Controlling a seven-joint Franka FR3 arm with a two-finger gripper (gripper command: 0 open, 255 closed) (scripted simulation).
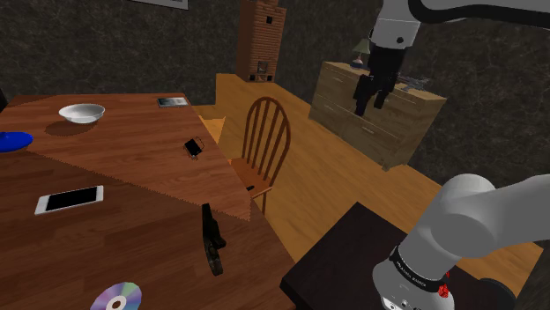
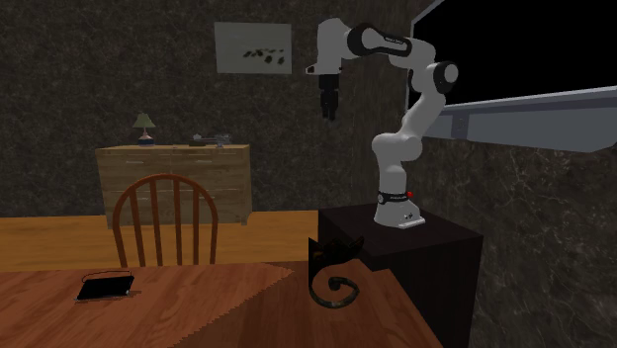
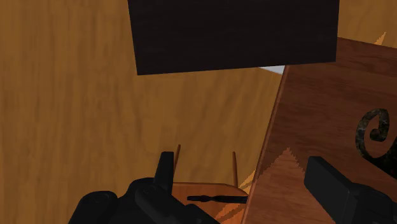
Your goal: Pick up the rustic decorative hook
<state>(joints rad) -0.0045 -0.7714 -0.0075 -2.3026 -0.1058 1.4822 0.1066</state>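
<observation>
The hook (image 1: 211, 238) is a dark, rusty-looking metal piece with a curled end. It lies on the wooden table (image 1: 132, 229) close to the edge that faces the stand. In the second exterior view the hook (image 2: 332, 273) sits at the table's corner, curl toward the camera. My gripper (image 1: 370, 104) hangs high in the air above the floor, far from the hook, pointing down. Seen from the second exterior view, the gripper (image 2: 328, 111) is well above the stand. In the wrist view its fingers (image 3: 167, 172) stand apart, open and empty, with the hook's curl (image 3: 373, 130) off to the side.
A wooden chair (image 1: 264, 141) stands between table and gripper. A dresser (image 1: 379, 114) with a small lamp lines the wall. On the table lie a white bowl (image 1: 81, 112), a blue plate (image 1: 11, 141), a phone (image 1: 69, 199), a disc (image 1: 119, 298) and a small black object (image 1: 194, 147). The dark stand (image 2: 396, 247) is beside the table.
</observation>
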